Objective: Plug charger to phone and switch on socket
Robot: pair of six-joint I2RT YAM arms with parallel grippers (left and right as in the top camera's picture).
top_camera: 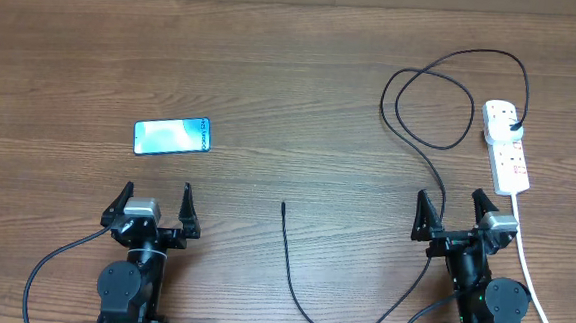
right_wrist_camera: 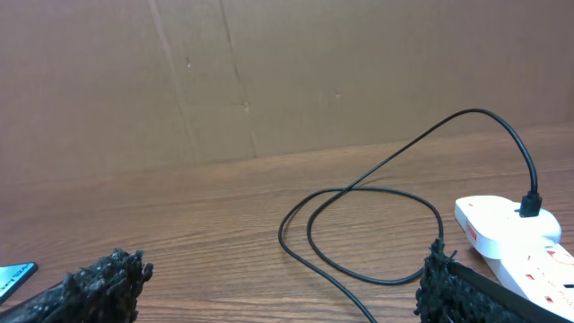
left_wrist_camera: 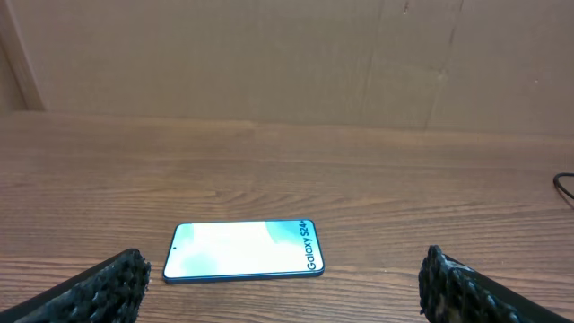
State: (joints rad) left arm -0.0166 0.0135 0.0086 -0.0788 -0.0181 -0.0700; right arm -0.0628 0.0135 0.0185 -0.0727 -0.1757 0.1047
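Little was done: both the left gripper (top_camera: pixel 156 188) and right gripper (top_camera: pixel 450 196) gaped empty. The charger (top_camera: pixel 286 252) sat plugged into the socket (top_camera: pixel 506 145) at upper right, its tip loose mid-frame, well apart from the phone (top_camera: pixel 172 136) at left.

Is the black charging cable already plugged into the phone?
No, the charger ends in a loose tip lying on the bare table, well apart from the phone, in the overhead view.
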